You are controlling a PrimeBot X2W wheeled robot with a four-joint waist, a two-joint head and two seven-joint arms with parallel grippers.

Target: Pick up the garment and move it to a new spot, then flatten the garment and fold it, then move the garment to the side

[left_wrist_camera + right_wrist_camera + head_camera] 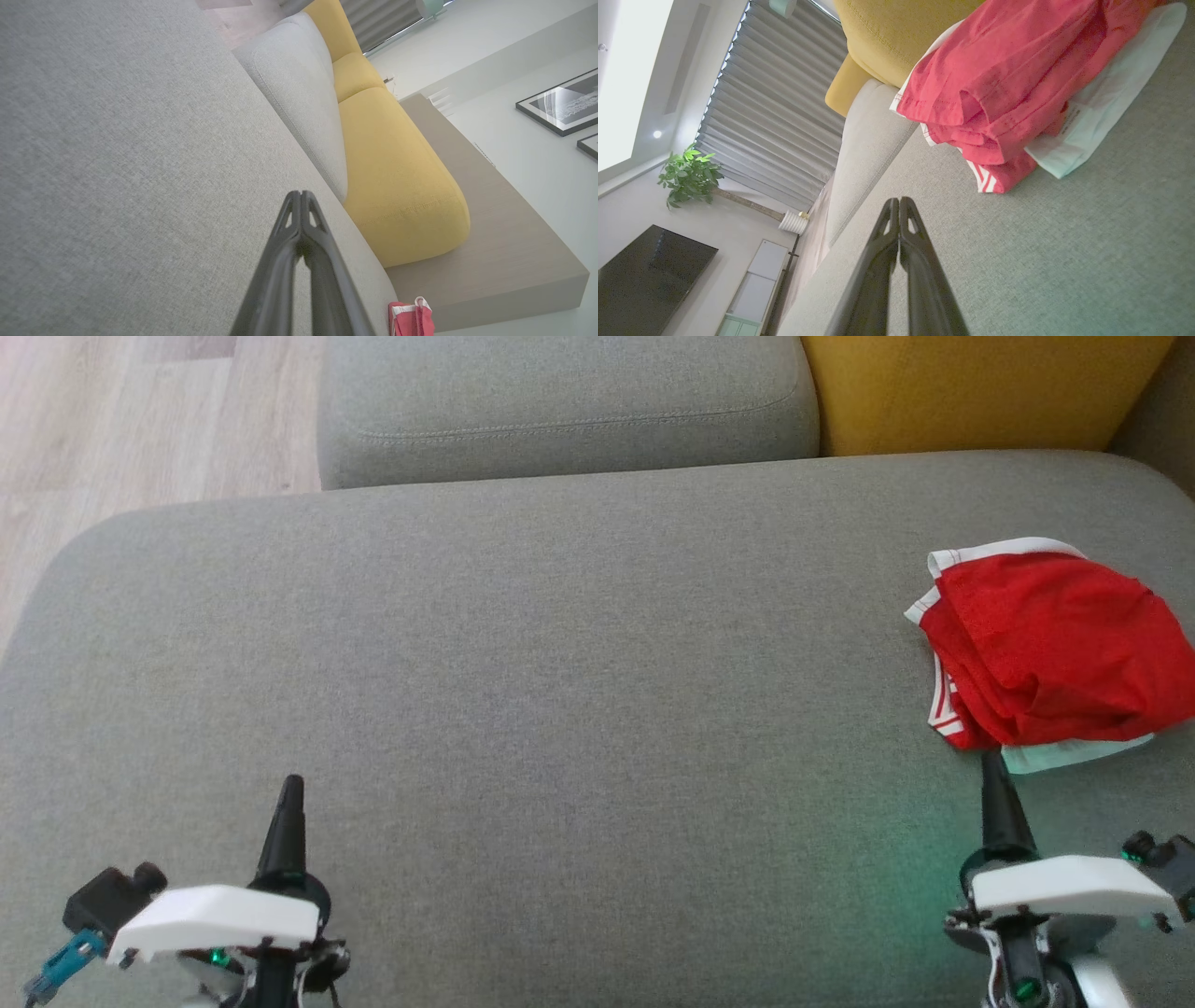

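Observation:
The garment is a red piece with white trim and white stripes, bunched in a loose heap at the right side of the grey sofa seat. A pale lining sticks out at its near edge. In the right wrist view the garment lies just beyond the fingers. My right gripper is shut and empty, its tip just short of the garment's near edge. My left gripper is shut and empty over bare cushion at the lower left, far from the garment. A small corner of the garment shows in the left wrist view.
A grey back cushion and a yellow cushion stand behind the seat. Wood floor lies off the seat's left end. The seat's left edge curves down near the left arm.

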